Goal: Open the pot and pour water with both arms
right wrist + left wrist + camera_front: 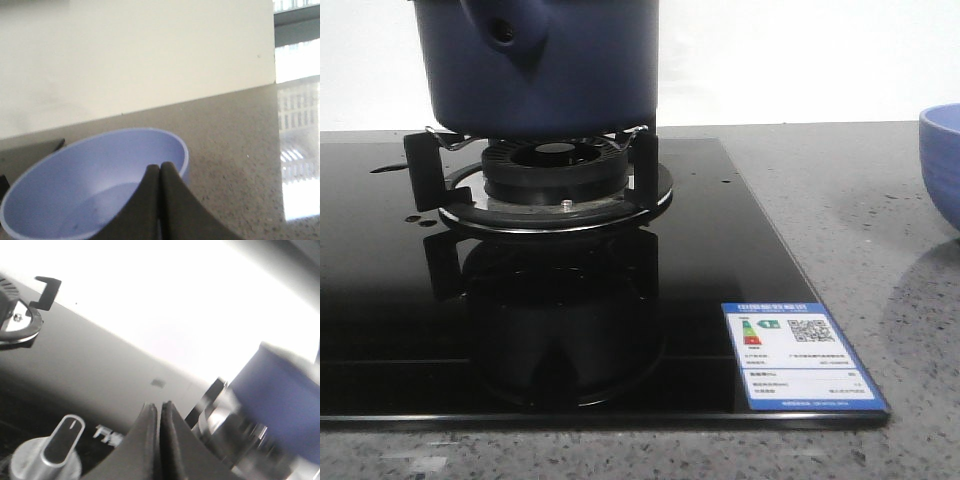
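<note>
Both grippers are seen closed w/ nothing held. Left gripper [159, 440]: dark fingers pressed together, only a thin seam betw. them, positioned low over the glossy black cooktop [90, 375]. Right gripper [160, 202]: fingers likewise pressed flat together, positioned just above the near rim of the light blue bowl [95, 185], which appears to hold a little water at the bottom.

Pot [535, 65], dark navy, is seated on the black burner support [555, 180] at the right-hand part of the cooktop [380, 330]; handle mount w/ small dark hole is turned toward the front camera. Top of pot is cut off in front view, so lid status can't be told. In the left wrist view the pot [280, 405] is blurred, on the burner just beside the gripper.

A silver control knob [50, 455] is seen on the cooktop near the left fingers. An energy label sticker [798, 355] is stuck at the cooktop's front-right corner. Bowl [942, 160] is set on the grey speckled counter [850, 220], well apart from the pot, to the right, partly cut off by the frame edge.
</note>
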Motion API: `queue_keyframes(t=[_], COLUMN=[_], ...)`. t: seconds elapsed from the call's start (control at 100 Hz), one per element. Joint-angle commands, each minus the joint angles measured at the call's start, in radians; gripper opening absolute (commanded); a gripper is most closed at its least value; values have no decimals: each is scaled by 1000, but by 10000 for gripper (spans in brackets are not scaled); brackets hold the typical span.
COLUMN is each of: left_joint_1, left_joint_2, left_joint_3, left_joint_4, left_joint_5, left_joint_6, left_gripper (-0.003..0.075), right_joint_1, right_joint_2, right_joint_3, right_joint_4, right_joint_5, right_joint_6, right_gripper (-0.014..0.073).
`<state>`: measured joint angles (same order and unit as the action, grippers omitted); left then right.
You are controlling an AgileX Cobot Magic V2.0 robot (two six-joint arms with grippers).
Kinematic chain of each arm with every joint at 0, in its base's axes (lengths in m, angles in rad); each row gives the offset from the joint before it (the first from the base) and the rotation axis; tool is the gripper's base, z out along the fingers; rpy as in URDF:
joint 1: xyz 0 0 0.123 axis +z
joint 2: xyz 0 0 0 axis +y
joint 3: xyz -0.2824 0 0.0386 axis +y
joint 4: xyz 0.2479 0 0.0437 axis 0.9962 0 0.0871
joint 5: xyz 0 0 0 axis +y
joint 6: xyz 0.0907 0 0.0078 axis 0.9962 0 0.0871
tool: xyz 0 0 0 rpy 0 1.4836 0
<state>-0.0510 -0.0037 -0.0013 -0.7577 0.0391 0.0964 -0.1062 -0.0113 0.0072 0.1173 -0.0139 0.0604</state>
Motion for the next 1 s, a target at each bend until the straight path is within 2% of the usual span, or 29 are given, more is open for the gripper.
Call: queue_keyframes(t=[0.0, 0.12, 0.18, 0.24, 0.32, 0.53, 0.68, 0.75, 0.87, 0.99], left_joint_1=[-1, -1, -1, -1, -4, -4, -4, -24, -94, -176], left_joint_2=[-28, -28, -28, -28, -28, 67, 251, 335, 429, 504], left_joint_3=[34, 34, 30, 14, -26, -231, -405, -471, -553, -602], left_joint_4=[-121, -230, -276, -270, -226, -59, 26, 22, 22, -4], left_joint_5=[-74, -73, -67, -27, 52, 239, 361, 372, 359, 359], left_joint_6=[-8, -8, -8, -8, 6, 186, 328, 411, 541, 550], left_gripper=[-20, -20, -20, -20, -20, -20, -20, -20, -20, -19], right_joint_1=[-6, -6, -6, -6, -6, -4, 16, 29, 50, 69], right_joint_2=[-17, -17, -17, -17, -17, 68, 225, 313, 461, 560], right_joint_3=[25, 25, 25, 13, -26, -270, -447, -524, -641, -726], right_joint_4=[51, 55, 102, 196, 253, 244, 218, 218, 228, 308], right_joint_5=[-140, -144, -144, -144, -113, 299, 501, 606, 788, 899], right_joint_6=[-2, -2, 1, 16, 16, 14, -26, -97, -112, -163], right_gripper=[-63, -63, -63, -63, -63, -63, -63, -63, -63, -64])
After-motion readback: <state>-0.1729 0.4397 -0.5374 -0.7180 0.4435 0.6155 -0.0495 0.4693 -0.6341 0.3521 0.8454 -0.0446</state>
